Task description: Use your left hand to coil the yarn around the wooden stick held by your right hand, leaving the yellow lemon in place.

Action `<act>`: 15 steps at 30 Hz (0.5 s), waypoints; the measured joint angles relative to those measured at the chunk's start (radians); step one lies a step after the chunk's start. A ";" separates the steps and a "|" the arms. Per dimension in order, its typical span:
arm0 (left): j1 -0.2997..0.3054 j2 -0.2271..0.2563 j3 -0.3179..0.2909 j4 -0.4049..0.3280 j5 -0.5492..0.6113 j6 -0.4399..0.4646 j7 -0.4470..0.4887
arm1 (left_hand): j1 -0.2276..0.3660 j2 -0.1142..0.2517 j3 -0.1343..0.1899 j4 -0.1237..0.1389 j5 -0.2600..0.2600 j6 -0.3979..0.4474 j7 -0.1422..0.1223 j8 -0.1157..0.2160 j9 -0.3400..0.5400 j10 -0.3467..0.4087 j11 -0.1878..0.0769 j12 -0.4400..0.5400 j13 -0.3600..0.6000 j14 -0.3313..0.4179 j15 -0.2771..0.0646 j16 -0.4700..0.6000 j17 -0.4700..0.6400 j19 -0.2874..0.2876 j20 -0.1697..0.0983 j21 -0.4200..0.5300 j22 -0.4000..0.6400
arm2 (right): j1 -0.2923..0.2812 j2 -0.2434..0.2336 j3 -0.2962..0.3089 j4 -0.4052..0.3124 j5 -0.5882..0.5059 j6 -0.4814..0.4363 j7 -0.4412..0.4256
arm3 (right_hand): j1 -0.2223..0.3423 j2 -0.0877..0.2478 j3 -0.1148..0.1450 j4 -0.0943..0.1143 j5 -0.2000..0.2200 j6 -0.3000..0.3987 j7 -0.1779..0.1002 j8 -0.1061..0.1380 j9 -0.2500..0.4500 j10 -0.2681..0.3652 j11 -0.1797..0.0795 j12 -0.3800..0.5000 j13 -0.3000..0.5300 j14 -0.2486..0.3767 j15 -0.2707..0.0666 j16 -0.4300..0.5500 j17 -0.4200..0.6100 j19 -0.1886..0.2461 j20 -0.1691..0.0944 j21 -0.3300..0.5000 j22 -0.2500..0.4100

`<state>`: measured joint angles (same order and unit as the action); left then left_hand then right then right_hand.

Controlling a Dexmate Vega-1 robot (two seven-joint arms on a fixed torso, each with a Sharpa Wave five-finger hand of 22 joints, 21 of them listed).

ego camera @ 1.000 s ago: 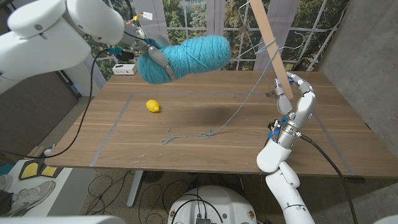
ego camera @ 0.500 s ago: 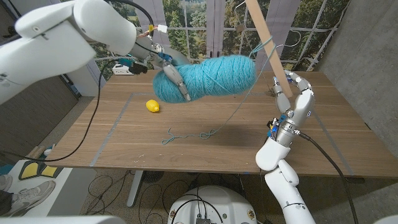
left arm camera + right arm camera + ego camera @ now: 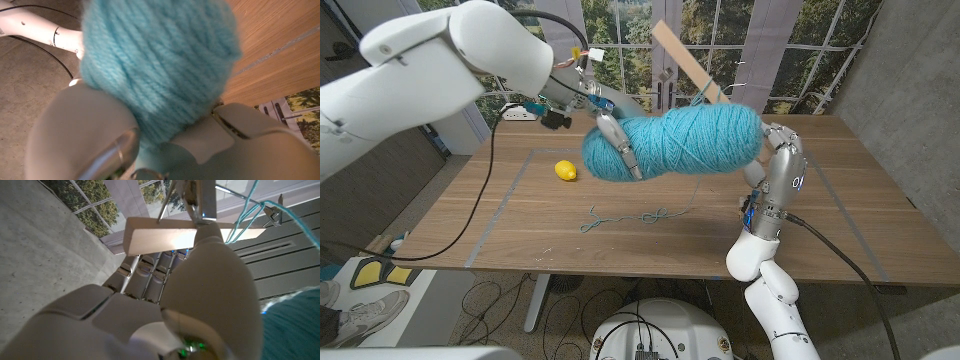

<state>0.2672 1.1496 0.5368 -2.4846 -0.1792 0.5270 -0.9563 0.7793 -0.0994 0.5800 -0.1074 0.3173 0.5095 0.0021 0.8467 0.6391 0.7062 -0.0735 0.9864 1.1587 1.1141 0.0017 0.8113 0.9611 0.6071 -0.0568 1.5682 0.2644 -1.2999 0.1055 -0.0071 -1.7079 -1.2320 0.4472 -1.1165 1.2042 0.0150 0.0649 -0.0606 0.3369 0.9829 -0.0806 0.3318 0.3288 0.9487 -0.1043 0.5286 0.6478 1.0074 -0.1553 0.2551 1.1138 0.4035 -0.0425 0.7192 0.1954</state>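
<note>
My left hand (image 3: 612, 140) grips a big skein of turquoise yarn (image 3: 685, 140) and holds it in the air over the middle of the table, close to my right hand (image 3: 778, 170). The skein (image 3: 160, 65) bulges between the left hand's fingers (image 3: 80, 130) in the left wrist view. My right hand holds the wooden stick (image 3: 688, 64), which leans up and toward the left above the skein; its end (image 3: 170, 236) juts past the right hand (image 3: 200, 295). A yarn strand (image 3: 247, 215) runs past the stick. The loose yarn tail (image 3: 630, 217) lies on the table. The yellow lemon (image 3: 565, 170) sits at left.
The wooden table (image 3: 500, 235) has grey tape lines marking a rectangle. A white power strip (image 3: 520, 112) and cables lie at the far left edge. Windows stand behind the table, a concrete wall (image 3: 910, 90) to the right.
My left hand has carried the skein rightward, up to the right hand. The stick has tipped further toward the left, and the right hand has turned. The lemon stays put.
</note>
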 measured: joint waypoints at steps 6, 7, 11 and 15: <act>0.012 -0.003 -0.031 0.017 -0.052 -0.031 0.032 | 0.000 0.000 0.000 0.000 -0.007 0.000 0.000 -0.004 0.003 0.000 0.000 -0.003 0.001 0.000 0.000 -0.002 0.000 0.000 0.000 0.000 0.000 | -0.003 -0.046 -0.049 0.005 -0.083 -0.066 0.000 | 0.000 0.000 -0.002 0.002 0.000 0.000 0.000 -0.001 -0.001 0.000 0.000 -0.001 0.005 0.006 -0.006 0.000 0.000 -0.006 -0.002 0.001 0.000; 0.013 -0.005 -0.037 0.024 -0.061 -0.035 0.037 | 0.000 0.000 0.000 0.000 -0.008 0.000 0.000 -0.004 0.003 0.000 0.000 -0.003 0.001 0.000 0.000 -0.003 0.001 0.000 0.000 0.000 0.000 | -0.003 -0.056 -0.059 0.008 -0.097 -0.084 0.000 | 0.000 0.000 -0.004 0.004 0.000 0.002 -0.002 -0.001 -0.001 0.000 0.000 -0.003 0.005 0.006 -0.006 0.000 0.000 -0.007 0.000 0.005 0.000; 0.007 -0.008 -0.049 0.038 -0.077 -0.040 0.043 | 0.000 0.000 0.000 0.000 -0.008 0.003 0.004 -0.004 0.003 0.000 0.000 -0.003 0.002 0.000 0.000 -0.003 0.007 0.000 0.000 0.000 0.000 | -0.001 -0.078 -0.081 0.014 -0.119 -0.126 0.000 | 0.000 0.000 -0.004 0.004 0.000 0.002 -0.002 -0.004 0.001 0.003 -0.004 -0.004 0.003 0.006 -0.006 0.000 0.004 -0.007 0.000 0.008 0.000; -0.006 -0.008 -0.062 0.046 -0.102 -0.041 0.062 | 0.000 0.000 0.000 0.000 -0.008 0.003 0.004 -0.004 0.003 0.000 0.000 -0.004 0.004 0.000 0.000 -0.003 0.007 0.000 0.000 0.000 0.000 | 0.006 -0.114 -0.116 0.029 -0.136 -0.167 0.000 | 0.000 0.000 -0.004 0.004 0.000 0.002 -0.002 -0.005 0.003 0.003 -0.004 -0.004 0.000 0.006 -0.006 -0.004 0.005 -0.007 0.000 0.008 0.000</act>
<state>0.2610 1.1413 0.4747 -2.4387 -0.2814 0.4862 -0.8941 0.7793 -0.0994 0.5798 -0.1072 0.3096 0.5129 0.0058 0.8427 0.6419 0.7061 -0.0735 0.9828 1.1630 1.1140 0.0016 0.8082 0.9679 0.6071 -0.0568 1.5682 0.2644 -1.2944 -0.0087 -0.1230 -1.6791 -1.3683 0.2806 -1.1162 1.2043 0.0149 0.0607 -0.0564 0.3366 0.9846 -0.0827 0.3271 0.3313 0.9521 -0.1079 0.5245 0.6477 1.0130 -0.1609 0.2513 1.1184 0.3962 -0.0426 0.7270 0.1955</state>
